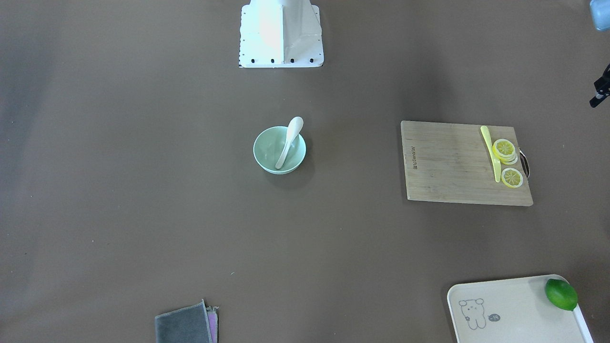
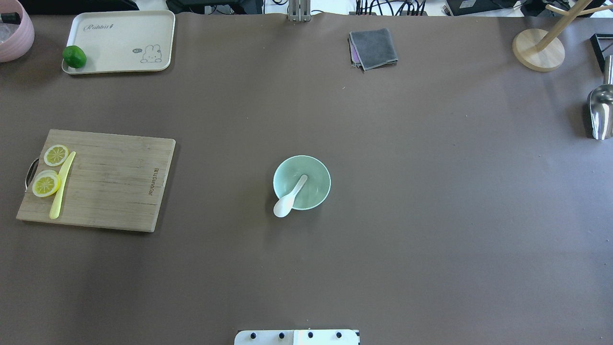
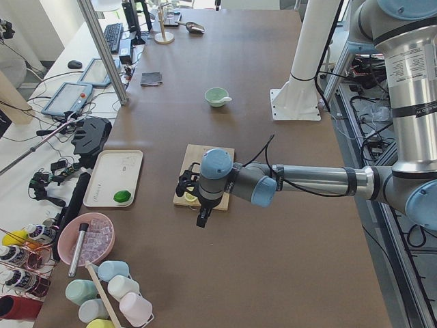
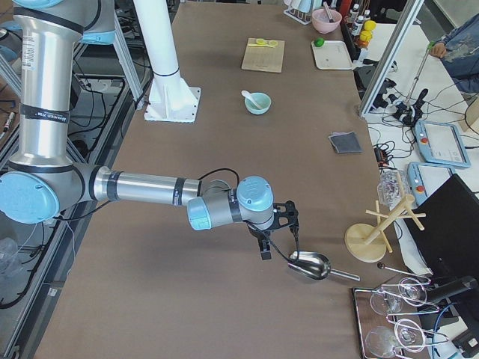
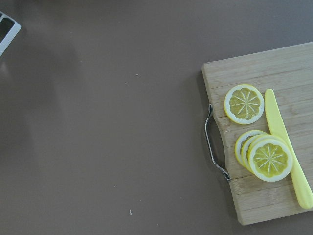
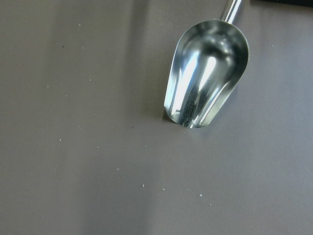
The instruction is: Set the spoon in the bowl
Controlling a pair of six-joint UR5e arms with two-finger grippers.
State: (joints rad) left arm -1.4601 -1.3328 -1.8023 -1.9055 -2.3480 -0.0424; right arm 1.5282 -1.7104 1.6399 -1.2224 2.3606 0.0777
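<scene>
The white spoon (image 2: 289,197) leans in the mint-green bowl (image 2: 313,179) at the table's middle. Its handle end lies inside the bowl and its scoop sticks out over the rim on the robot's side. Both also show in the front view: spoon (image 1: 289,143), bowl (image 1: 267,147). My left gripper (image 3: 203,217) hovers above the table by the cutting board's handle end, far from the bowl. My right gripper (image 4: 265,250) hovers by a metal scoop at the other end. Both are open. Neither holds anything I can see.
A wooden cutting board (image 2: 110,182) with lemon slices (image 2: 46,183) and a yellow knife (image 2: 61,194) lies on the left. A cream tray (image 2: 119,28) holds a lime (image 2: 74,56). A grey cloth (image 2: 373,48), a wooden stand (image 2: 539,50) and a metal scoop (image 2: 601,115) sit far and right.
</scene>
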